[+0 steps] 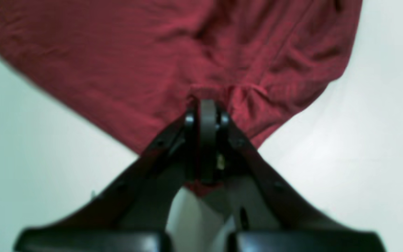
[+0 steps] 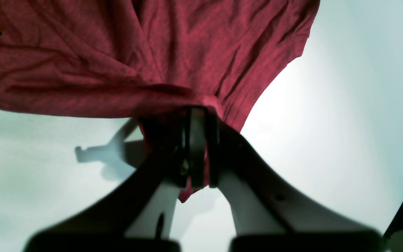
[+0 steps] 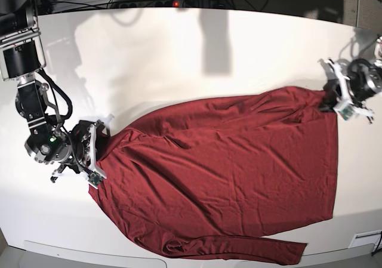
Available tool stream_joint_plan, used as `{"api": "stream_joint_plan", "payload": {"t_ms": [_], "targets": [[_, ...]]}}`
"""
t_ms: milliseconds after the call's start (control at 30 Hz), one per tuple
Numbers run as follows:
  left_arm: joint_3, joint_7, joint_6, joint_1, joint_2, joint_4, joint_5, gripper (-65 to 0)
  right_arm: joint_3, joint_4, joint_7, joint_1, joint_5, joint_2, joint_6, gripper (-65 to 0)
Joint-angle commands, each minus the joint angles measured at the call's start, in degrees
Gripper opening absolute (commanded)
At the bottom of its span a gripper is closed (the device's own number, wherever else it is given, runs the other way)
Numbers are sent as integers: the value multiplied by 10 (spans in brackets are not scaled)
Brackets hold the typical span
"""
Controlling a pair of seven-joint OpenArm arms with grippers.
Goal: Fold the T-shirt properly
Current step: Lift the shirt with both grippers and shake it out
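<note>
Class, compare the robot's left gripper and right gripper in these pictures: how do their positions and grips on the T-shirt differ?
The left gripper pinches the T-shirt at its far corner on the base view's right; the right gripper pinches the edge at that view's left, nearer the front. Both are shut on fabric over the white table.

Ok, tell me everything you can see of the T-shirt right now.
The T-shirt is dark red, thin and wrinkled, spread mostly flat across the white table. One long sleeve lies along its near edge. The left gripper pinches one far corner and the right gripper pinches the opposite end, fingers closed on bunched fabric, the cloth puckering into folds at both grips. Nothing else touches it.
</note>
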Motion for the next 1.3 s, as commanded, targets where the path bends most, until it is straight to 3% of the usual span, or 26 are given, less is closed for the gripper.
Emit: {"api": "stream_joint_plan", "payload": {"t_ms": [0, 100, 200, 500, 567, 700, 833, 967, 1267], "targets": [[-13, -2, 6, -8, -24, 7, -34, -650, 5, 8, 9, 16, 1, 9, -2, -650], [-50, 23, 6, -8, -37, 7, -103, -650, 4, 8, 9, 16, 2, 9, -3, -650], [-73, 27, 23, -8, -31, 7, -120, -650, 4, 8, 9, 16, 2, 9, -2, -650], [-74, 24, 162, -9, 47, 5, -25, -650, 4, 0, 37, 18, -21, -17, -16, -650], [-74, 24, 202, -9, 53, 5, -26, -650, 4, -18, 51, 26, -43, -26, -34, -650], [-74, 24, 269, -9, 53, 5, -26, -650, 4, -71, 61, 60, -47, -30, -38, -650], [-74, 23, 271, -9, 53, 5, -37, -650, 4, -106, 61, 94, -45, -30, -38, -650], [-74, 13, 302, -10, 53, 5, -38, -650, 4, -120, 64, 104, -45, -33, -38, -650], [-74, 7, 301, -11, 56, 5, -36, -650, 4, -184, 116, 104, -92, -71, -38, -650]]}}
